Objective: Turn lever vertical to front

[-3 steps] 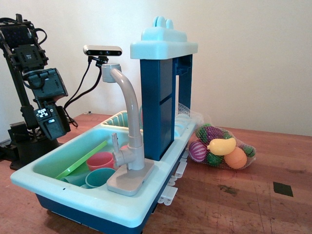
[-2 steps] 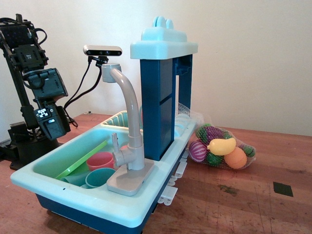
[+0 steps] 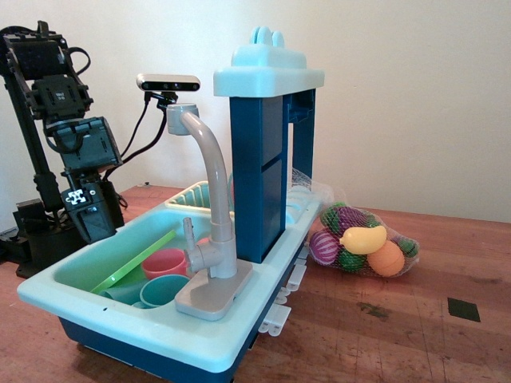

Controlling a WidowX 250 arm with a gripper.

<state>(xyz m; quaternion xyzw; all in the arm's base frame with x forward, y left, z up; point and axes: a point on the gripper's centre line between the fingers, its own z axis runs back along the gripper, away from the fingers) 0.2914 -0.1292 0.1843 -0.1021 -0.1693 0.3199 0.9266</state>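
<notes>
Gripper hangs at the far-left rim of the toy sink, pointing down; can't tell if jaws are apart or together. Right of it & nearer the camera, w/ basin between: green board, pink cup & teal cup, then the lever, upright on the faucet side stub, well apart from gripper. Further right sit the blue tower & net bag of toy fruit.
</notes>
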